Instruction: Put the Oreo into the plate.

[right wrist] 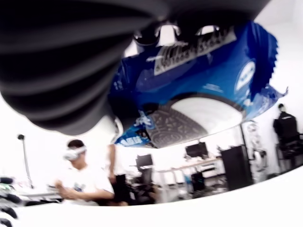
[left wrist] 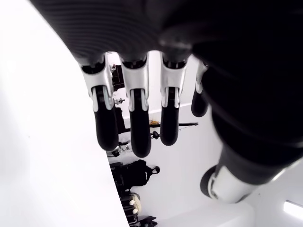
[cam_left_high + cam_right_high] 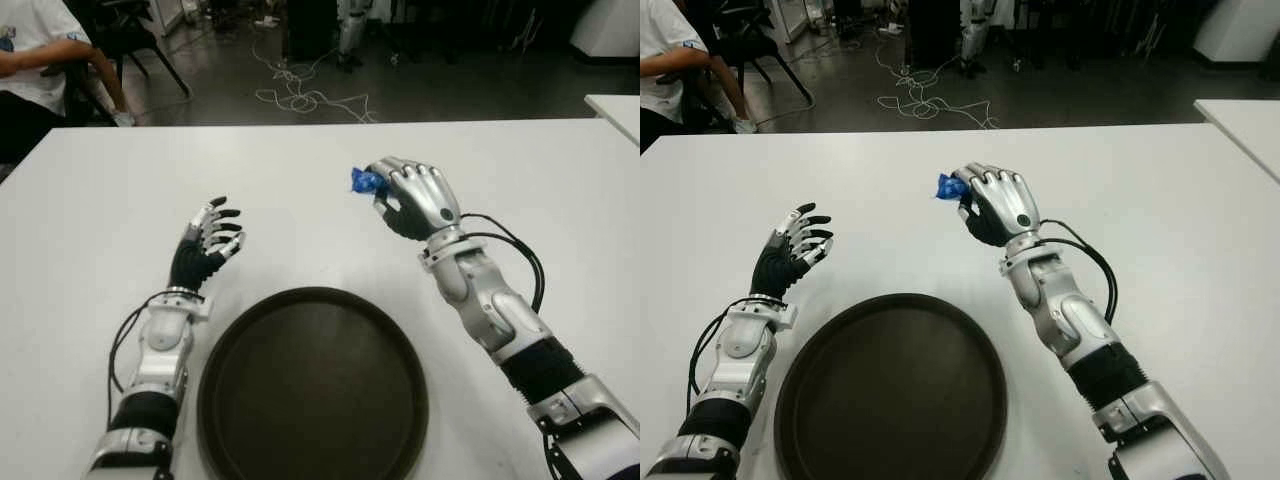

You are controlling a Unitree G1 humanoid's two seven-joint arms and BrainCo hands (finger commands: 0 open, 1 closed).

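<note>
Our right robot hand [image 3: 405, 196] has its fingers curled tight around the Oreo [image 3: 365, 181], a small packet in a blue wrapper, and carries it above the middle of the worktop [image 3: 300, 200], beyond the far rim of the plate [image 3: 312, 385]. We judge the hold to be a side pinch: in the right wrist view the wrapper [image 1: 199, 90] is trapped between thumb and fingers, with its crimped end left free. That seems a sensible way to hold a light, crinkly packet, since most of it stays outside the fist and can drop away cleanly once we let go. From the eye views the free end pokes out toward our left, so the packet's long axis appears to run roughly across the worktop, parallel to its far edge, though the fist hides too much of it to be sure. Our left robot hand [image 3: 208, 243] shows beside the plate's far-left rim, fingers loosely spread and holding nothing, out of the way of the plate. The plate, a dark round dish, sits at the near edge between our two arms. A seated person [image 3: 30, 60] shows past the far-left corner.
</note>
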